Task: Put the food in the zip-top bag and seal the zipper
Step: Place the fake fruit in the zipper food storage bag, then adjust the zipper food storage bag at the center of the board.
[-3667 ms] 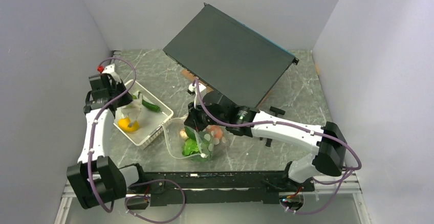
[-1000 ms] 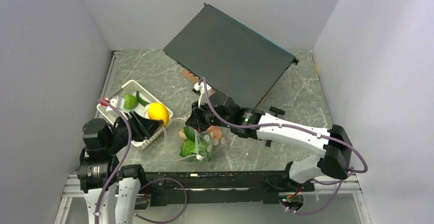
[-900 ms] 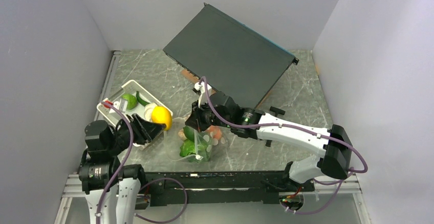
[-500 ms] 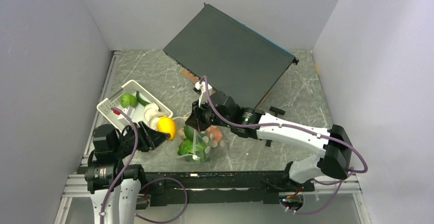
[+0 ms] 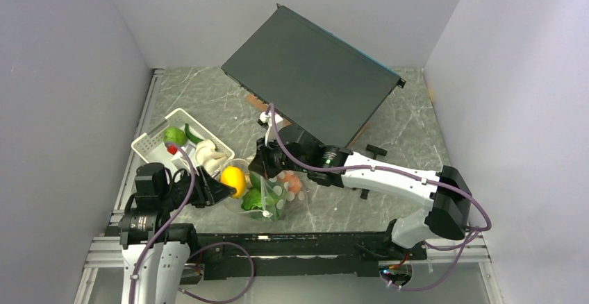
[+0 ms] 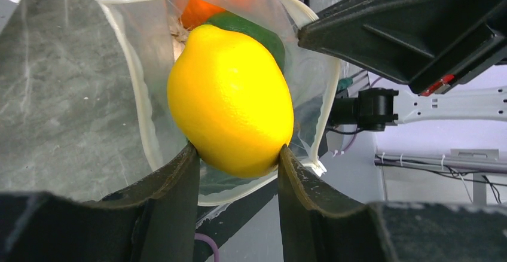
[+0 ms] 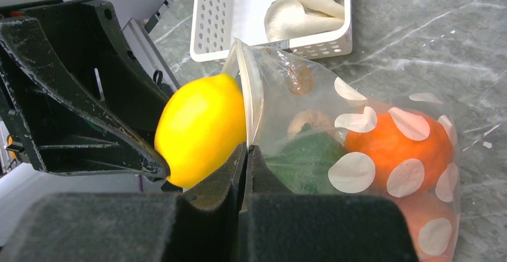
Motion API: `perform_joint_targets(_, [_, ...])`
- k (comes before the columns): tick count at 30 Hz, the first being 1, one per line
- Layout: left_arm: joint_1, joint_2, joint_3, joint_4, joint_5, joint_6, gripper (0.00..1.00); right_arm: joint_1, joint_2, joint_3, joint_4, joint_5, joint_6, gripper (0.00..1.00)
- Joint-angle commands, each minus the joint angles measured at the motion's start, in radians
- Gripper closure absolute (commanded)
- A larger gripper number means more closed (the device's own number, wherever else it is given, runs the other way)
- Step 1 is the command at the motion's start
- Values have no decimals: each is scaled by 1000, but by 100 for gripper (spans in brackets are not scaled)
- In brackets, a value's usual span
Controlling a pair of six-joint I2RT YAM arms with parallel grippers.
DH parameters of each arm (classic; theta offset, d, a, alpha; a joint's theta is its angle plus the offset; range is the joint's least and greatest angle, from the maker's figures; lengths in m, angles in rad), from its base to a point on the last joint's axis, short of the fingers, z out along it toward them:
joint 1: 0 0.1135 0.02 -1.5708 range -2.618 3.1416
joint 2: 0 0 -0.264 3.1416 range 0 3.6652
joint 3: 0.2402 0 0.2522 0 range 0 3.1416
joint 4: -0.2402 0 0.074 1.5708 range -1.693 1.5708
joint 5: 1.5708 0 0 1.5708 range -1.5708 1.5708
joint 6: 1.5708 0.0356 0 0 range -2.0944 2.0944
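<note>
My left gripper (image 5: 221,187) (image 6: 238,157) is shut on the yellow lemon (image 5: 233,180) (image 6: 232,99) (image 7: 200,129) and holds it at the open mouth of the dotted zip-top bag (image 5: 271,194) (image 6: 143,76) (image 7: 382,154). My right gripper (image 5: 260,165) (image 7: 247,149) is shut on the bag's mouth edge with its whitish zipper (image 7: 251,94) (image 6: 133,82), holding it up. Inside the bag lie an orange (image 7: 397,145) (image 6: 200,11), green lettuce (image 5: 258,200) and a green fruit (image 7: 308,154). The white mushrooms (image 5: 208,155) (image 7: 302,5), a green fruit (image 5: 173,136) and a green chili pepper (image 5: 192,134) lie in the basket.
The white perforated basket (image 5: 147,146) (image 7: 215,17) stands left of the bag. A large dark flat box (image 5: 312,75) leans at the back. A small black part (image 5: 375,151) lies under the right arm. The table's near edge rail (image 5: 292,238) is just below the bag.
My left gripper lifted the lemon out of the basket and carried it right and toward the near edge, to the bag's mouth. The right gripper kept hold of the bag's edge.
</note>
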State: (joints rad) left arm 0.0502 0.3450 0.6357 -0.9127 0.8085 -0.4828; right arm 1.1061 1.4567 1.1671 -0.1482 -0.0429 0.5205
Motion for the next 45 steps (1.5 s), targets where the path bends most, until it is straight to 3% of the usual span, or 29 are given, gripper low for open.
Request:
perform_joint_targets(1, [-43,32,31,67,13,12,70,1,4,51,44,5,13,100])
perform_joint_targets(5, [-97,93,29,77,-19,28,67,2,4,57,44,4,16,100])
perform_joint_targets(9, [-118,156,60,60,-78,61,44,1,3,60,48,-1,14,100])
perform_joint_targets(15, [-121,174,131,30,-89,104,24,0,-4,56,43,2,3,100])
perform_joint_targets(17, [-121,184,145,1,-116,130,23,1,-9,50,49,1,1,100])
perform_joint_targets(22, [-121,129,151,-70,-222,120,26,0,-20,43,50,-5,-8,100])
perform_joint_targets(27, [-121,-10,84,-117,-383,-24,42,0,-44,25,53,-1,-25,100])
perform_joint_targets(30, [-121,-91,2,-58,-350,-113,48,-4,-50,18,57,-24,-24,100])
perform_joint_targets(33, [-121,-122,-54,-35,-338,-149,42,-7,-53,16,59,-44,-22,100])
perform_joint_targets(37, [-121,-122,-106,-7,-272,-175,40,-6,-66,1,68,-51,-16,100])
perform_joint_targets(45, [-121,-203,-187,21,-226,-247,56,-6,-77,-13,74,-53,-15,100])
